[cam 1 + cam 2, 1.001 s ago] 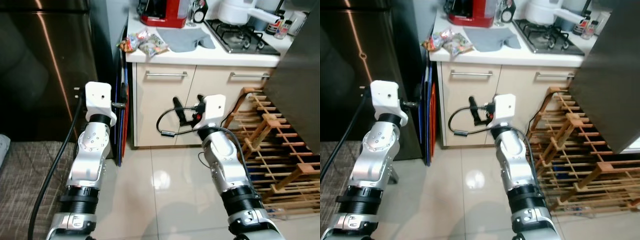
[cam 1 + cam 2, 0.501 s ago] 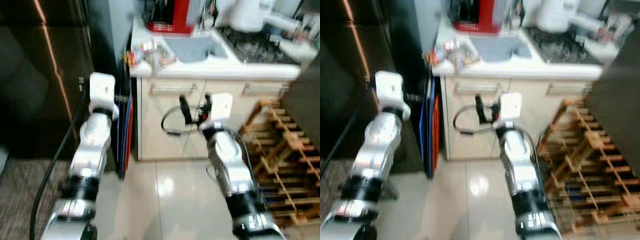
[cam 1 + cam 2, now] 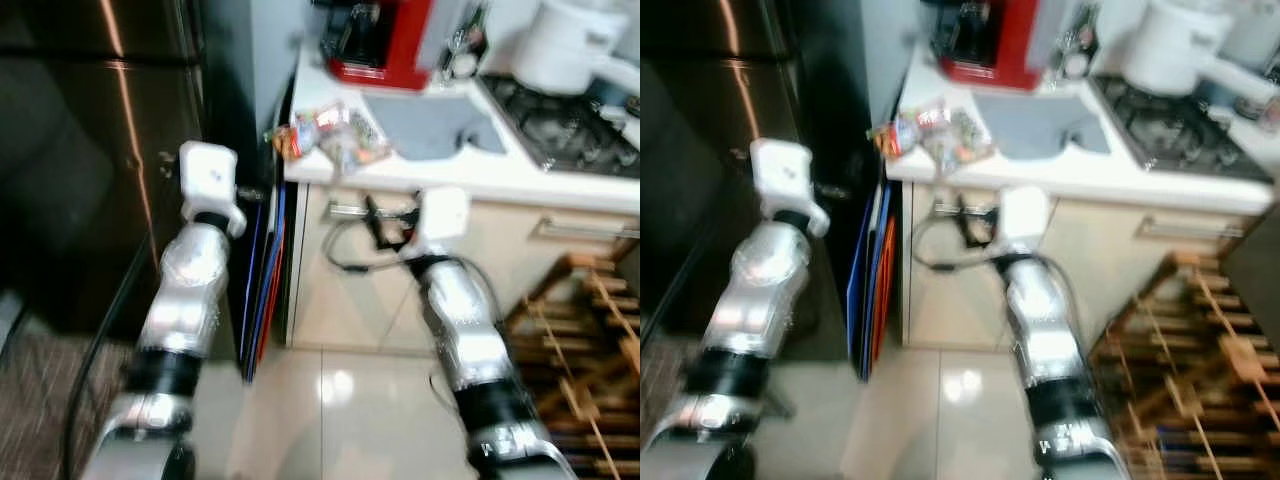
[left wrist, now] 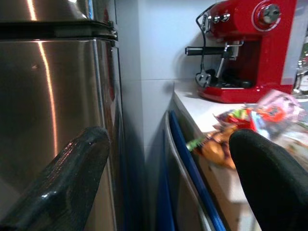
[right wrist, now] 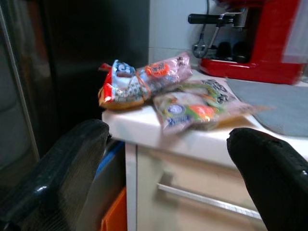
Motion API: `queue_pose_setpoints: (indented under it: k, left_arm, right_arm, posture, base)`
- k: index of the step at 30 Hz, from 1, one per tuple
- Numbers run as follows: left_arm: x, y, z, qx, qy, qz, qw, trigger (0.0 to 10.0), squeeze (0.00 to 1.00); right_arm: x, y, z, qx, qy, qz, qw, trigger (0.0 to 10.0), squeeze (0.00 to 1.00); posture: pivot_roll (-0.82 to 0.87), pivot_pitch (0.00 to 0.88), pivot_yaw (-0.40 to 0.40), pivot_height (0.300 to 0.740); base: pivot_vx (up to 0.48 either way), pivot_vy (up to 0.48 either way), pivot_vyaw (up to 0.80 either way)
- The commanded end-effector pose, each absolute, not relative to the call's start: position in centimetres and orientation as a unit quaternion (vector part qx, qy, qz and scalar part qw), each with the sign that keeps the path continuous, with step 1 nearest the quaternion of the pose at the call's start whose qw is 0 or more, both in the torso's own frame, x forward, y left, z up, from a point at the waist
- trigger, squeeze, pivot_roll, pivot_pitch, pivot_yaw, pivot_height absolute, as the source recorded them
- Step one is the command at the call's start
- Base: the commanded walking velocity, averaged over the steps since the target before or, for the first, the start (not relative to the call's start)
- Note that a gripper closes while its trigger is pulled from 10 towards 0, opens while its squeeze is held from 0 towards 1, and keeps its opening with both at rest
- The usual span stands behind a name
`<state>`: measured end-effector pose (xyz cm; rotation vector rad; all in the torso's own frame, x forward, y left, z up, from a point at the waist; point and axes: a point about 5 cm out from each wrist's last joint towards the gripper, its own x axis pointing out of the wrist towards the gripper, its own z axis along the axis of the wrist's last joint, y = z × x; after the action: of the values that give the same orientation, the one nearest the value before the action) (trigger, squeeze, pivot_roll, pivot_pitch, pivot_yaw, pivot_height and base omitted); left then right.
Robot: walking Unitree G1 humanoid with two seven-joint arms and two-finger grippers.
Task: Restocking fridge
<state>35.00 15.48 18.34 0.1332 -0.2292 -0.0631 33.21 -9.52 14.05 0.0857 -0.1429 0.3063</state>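
On counter, snack packets point(image 5: 163, 94), beyond right gripper point(image 5: 168, 168) fingers point(image 5: 57, 178)

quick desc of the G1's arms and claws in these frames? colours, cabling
Both arms are silver metal with black ring joints near the base and a white boxy wrist block. The left arm has a thick black cable running alongside it; the right arm has a thin black cable looped at its wrist. Each claw, left and right, has two rounded black fingers.

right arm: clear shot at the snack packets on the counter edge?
Probably yes. The right pincer is open and faces the snack packets at the counter edge, with nothing between them; it sits slightly above counter level, so it likely needn't rise.
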Motion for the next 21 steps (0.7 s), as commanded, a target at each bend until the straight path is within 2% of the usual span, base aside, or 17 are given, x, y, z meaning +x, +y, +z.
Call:
queue_pose_setpoints:
  k: [1, 9, 12, 14, 18, 21]
  left_arm:
    - [35.2, 14.0, 18.9, 0.072, -0.123, -0.059, 0.988, 10.0, 0.0]
    - [34.9, 13.0, 20.3, 0.068, -0.153, -0.112, 0.98, 10.0, 0.0]
    - [34.0, 10.5, 23.4, 0.065, -0.208, -0.2, 0.955, 10.0, 0.0]
    - [33.8, 10.0, 23.9, 0.068, -0.213, -0.215, 0.951, 10.0, 0.0]
    - [34.0, 8.7, 25.5, 0.07, -0.215, -0.275, 0.935, 10.0, 0.0]
    - [34.6, 9.3, 25.4, 0.06, -0.185, -0.309, 0.931, 10.0, 0.0]
  right_arm:
    - [33.3, -11.7, 14.3, 0.033, -0.083, 0.109, 0.99, 10.0, 1.0]
    - [33.1, -13.2, 15.7, 0.007, -0.131, 0.063, 0.989, 10.0, 1.0]
    - [32.7, -15.1, 17.4, -0.013, -0.179, -0.015, 0.984, 10.0, 1.0]
    - [32.6, -15.4, 17.7, -0.017, -0.185, -0.027, 0.982, 10.0, 1.0]
    - [32.2, -16.8, 18.1, -0.038, -0.195, -0.075, 0.977, 10.0, 1.0]
    - [31.9, -17.6, 18.1, -0.044, -0.195, -0.096, 0.975, 10.0, 1.0]
  posture:
    - [-0.05, 0.0, -0.056, 0.74]
    - [-0.05, 0.0, -0.048, 0.74]
    - [-0.06, 0.0, -0.049, 0.74]
    - [-0.06, 0.0, -0.049, 0.74]
    - [-0.06, 0.0, -0.047, 0.74]
    - [-0.08, 0.0, -0.042, 0.74]
  base:
    - [0.48, 0.0, 0.0]
    - [0.48, 0.0, 0.0]
    - [0.48, 0.0, 0.0]
    - [0.48, 0.0, 0.0]
    - [0.0, 0.0, 0.0]
    - [0.0, 0.0, 0.0]
